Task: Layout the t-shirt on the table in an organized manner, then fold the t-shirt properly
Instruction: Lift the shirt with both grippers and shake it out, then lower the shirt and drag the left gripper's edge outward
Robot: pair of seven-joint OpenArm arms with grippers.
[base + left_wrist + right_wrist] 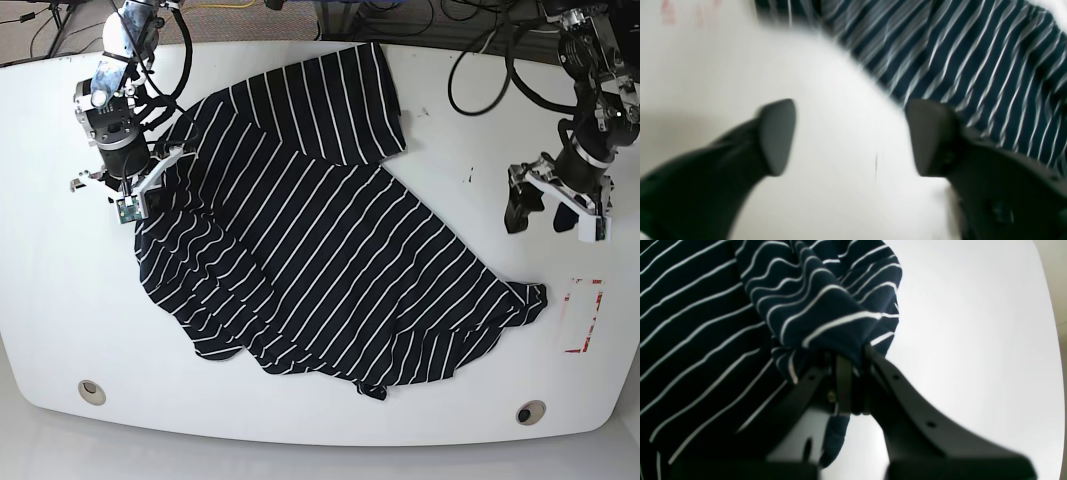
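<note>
Now the left gripper (545, 203) hangs open & empty, t-shirt (330, 260) hem corner below, toward table (300, 420) centre; right gripper (848, 373) is clamped on fabric at far end.

Quick count of what was on there: one table (300, 420), white. One t-shirt (330, 270), black with white stripes, and that was the only garment. Two round grey grommet holes (91, 391), at about 7 and 5 o'clock near the front edge. One red-and-white sticker (585, 315) around 4 o'clock. Two robot arms, one gripper each.
</note>
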